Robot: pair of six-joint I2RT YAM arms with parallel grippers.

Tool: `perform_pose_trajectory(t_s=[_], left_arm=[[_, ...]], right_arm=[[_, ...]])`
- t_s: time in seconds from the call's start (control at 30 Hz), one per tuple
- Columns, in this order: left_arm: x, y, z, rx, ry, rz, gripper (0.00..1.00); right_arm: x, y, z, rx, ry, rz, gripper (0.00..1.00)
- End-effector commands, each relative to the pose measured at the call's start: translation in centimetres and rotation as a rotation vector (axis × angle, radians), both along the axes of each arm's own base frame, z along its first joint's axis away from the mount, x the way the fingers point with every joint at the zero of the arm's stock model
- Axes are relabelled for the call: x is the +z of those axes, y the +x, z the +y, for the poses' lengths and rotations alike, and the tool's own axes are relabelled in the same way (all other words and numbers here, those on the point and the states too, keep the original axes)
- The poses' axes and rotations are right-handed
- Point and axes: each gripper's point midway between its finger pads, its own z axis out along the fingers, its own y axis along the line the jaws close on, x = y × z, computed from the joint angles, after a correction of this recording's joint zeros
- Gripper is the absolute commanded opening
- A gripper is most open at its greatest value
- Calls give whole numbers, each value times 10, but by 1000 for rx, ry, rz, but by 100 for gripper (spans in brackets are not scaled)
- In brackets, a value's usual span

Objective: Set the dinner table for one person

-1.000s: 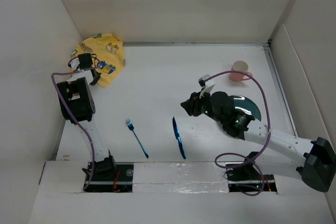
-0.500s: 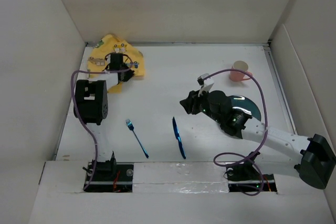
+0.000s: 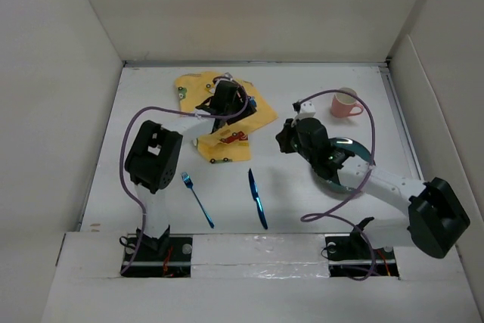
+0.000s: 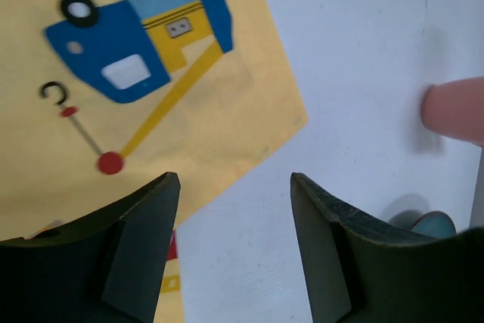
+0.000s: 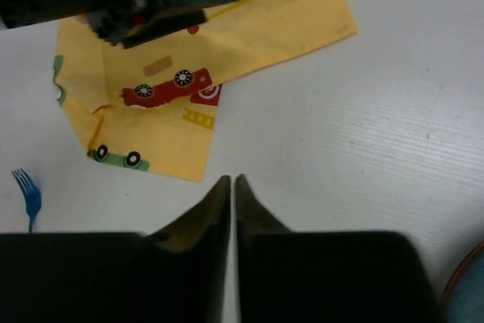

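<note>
**Placemat rumpled at mid-tabletop, left hand spread over it**

The white tabletop fills the enclosure floor and carries every item. A yellow placemat printed with cartoon vehicles lies toward the far middle. It is not flat: its near-left corner is folded over on itself.

The left hand hangs over the placemat's far part. In the left wrist view its fingers stand wide apart. Below them is the placemat's edge, and nothing shows between them.

The right hand sits just to the right of the placemat over bare tabletop. In the right wrist view its fingers are pressed together with nothing between them.

A pink cup stands upright near the far right corner, well apart from the placemat. Its mouth faces up and the inside looks pale, but it is too small to tell what it holds.

A teal plate lies near the cup, on its near side, and is largely hidden under the right arm. What may lie on the covered part cannot be told.

A blue fork and a blue knife lie near the front edge. The fork is on the left, and they are apart from each other and from the placemat.
</note>
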Motion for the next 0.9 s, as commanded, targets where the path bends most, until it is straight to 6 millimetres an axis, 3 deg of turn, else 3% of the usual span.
perform_pose_trajectory(t_s=[0.0,0.03,0.1,0.17,0.2,0.23,0.27,0.33,0.37,0.43,0.47,0.5,0.73,0.77,0.8,0.87], left_arm=[[59,8,38,114,-1,-140,58],[68,5,40,116,-6,-161,58],[93,-10,51,135,-31,-220,61],[103,-21,63,167,-46,-249,60],[108,-33,77,207,-43,-272,60],[105,-40,83,226,-38,-272,60],[103,-47,91,247,-34,-274,59],[95,-66,116,323,-4,-274,59],[94,-72,123,343,3,-275,58],[86,-91,145,403,32,-276,58],[84,-97,150,409,36,-278,58],[76,-109,156,409,43,-271,58],[61,-149,160,357,-33,-265,58],[61,-149,160,357,-33,-265,58],[62,-153,159,342,-48,-270,58],[63,-157,160,334,-51,-283,58]], right_arm=[[20,22,8,-31,71,-15,1],[10,28,6,-46,64,6,0],[10,40,9,-56,73,-3,0],[-9,53,5,-94,51,42,2],[-14,59,4,-104,44,52,16],[-14,65,8,-105,47,54,24],[-33,73,6,-121,18,91,36],[-30,91,10,-138,16,87,47],[-56,99,2,-162,-30,146,51],[-66,111,2,-165,-46,179,52],[-60,122,4,-166,-49,185,53],[-79,128,0,-178,-77,229,54],[-108,152,-17,-252,-208,348,55],[-112,148,-19,-252,-223,368,55],[-105,156,-19,-272,-229,355,55],[-119,155,-22,-283,-268,405,55]])
